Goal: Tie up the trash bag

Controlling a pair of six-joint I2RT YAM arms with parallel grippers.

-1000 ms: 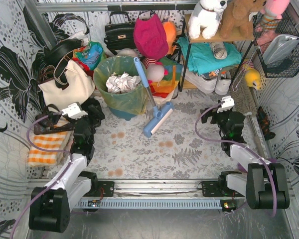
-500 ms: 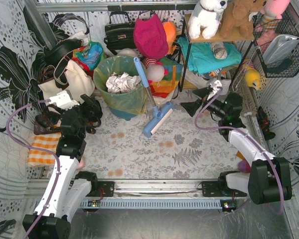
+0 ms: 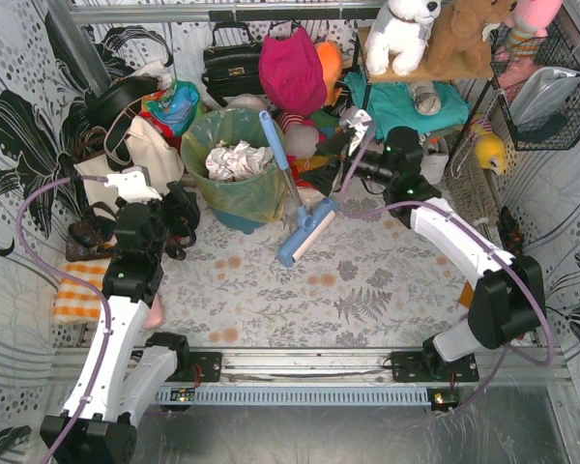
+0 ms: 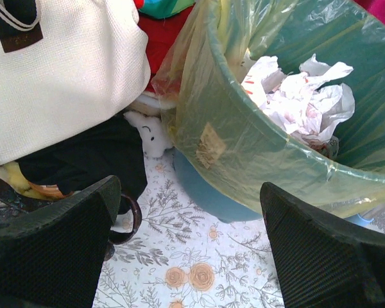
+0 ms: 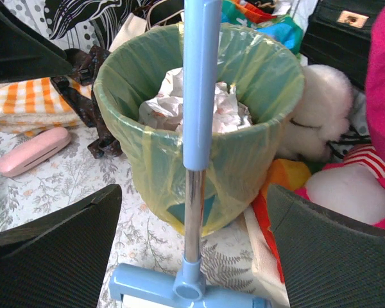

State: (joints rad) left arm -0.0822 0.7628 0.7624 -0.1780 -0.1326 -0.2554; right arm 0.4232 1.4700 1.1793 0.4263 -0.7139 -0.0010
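Trash bag (image 3: pixel 234 193) – yellow-green, untied, lining teal bin (image 3: pixel 242 224) near far edge of table (image 3: pixel 367 290), left of centre. Bag mouth folded over rim, crumpled white paper (image 3: pixel 234 159) inside. Blue mop (image 3: pixel 288 184) against bin's right side. Left gripper (image 3: pixel 179 215) just left of bin, jaws wide, empty. Right gripper (image 3: pixel 327 162) right of mop – jaws wide, holding nothing.

I note a blue mop (image 3: pixel 306 235) leaning on the teal bin (image 4: pixel 208 196), a cream tote (image 3: pixel 140 159) at its left, and an orange checked cloth (image 3: pixel 77 295) nearer.
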